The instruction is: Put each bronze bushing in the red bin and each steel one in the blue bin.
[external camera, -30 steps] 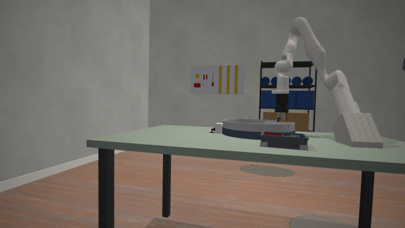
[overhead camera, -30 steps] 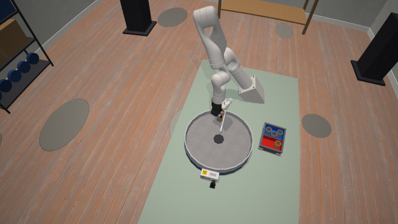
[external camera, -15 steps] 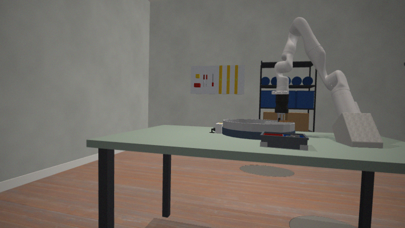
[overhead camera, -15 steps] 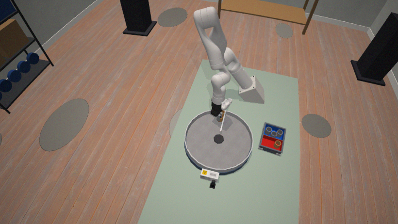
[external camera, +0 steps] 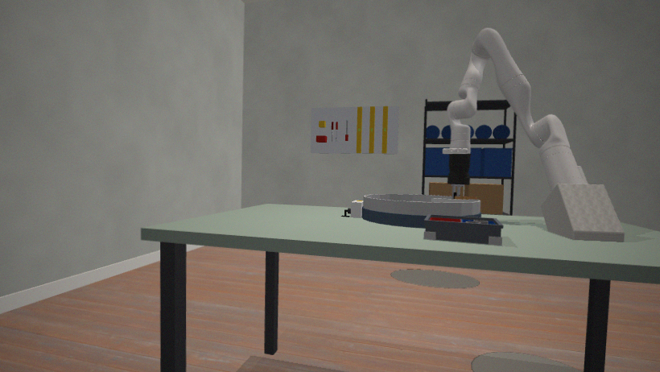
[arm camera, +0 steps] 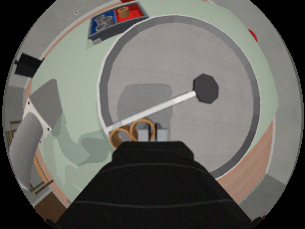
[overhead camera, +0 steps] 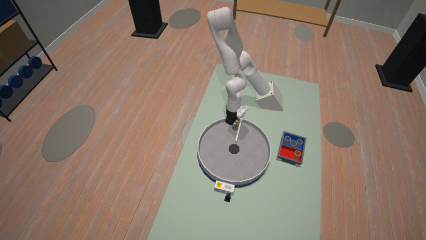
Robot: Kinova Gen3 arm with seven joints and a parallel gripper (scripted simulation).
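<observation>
Green tabletop [overhead camera: 253, 211] [external camera: 277, 224] [arm camera: 62, 70] under turntable [overhead camera: 220, 163] [external camera: 397, 219] [arm camera: 224, 129]. Wrist view, lower centre: bronze bushing [overhead camera: 237, 129] [arm camera: 143, 119] mostly left of gripper [overhead camera: 235, 126] [external camera: 457, 192] [arm camera: 152, 128] gap; jaws narrow, apparently straddling wall; firm hold cannot be told.

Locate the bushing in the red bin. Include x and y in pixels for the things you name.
Top view: the bronze bushing [overhead camera: 297, 154] [arm camera: 123, 13] stands in the red bin [overhead camera: 287, 151] [arm camera: 136, 13], near its right wall, across the divider from the steel bushings [overhead camera: 293, 143] [arm camera: 103, 23].
</observation>
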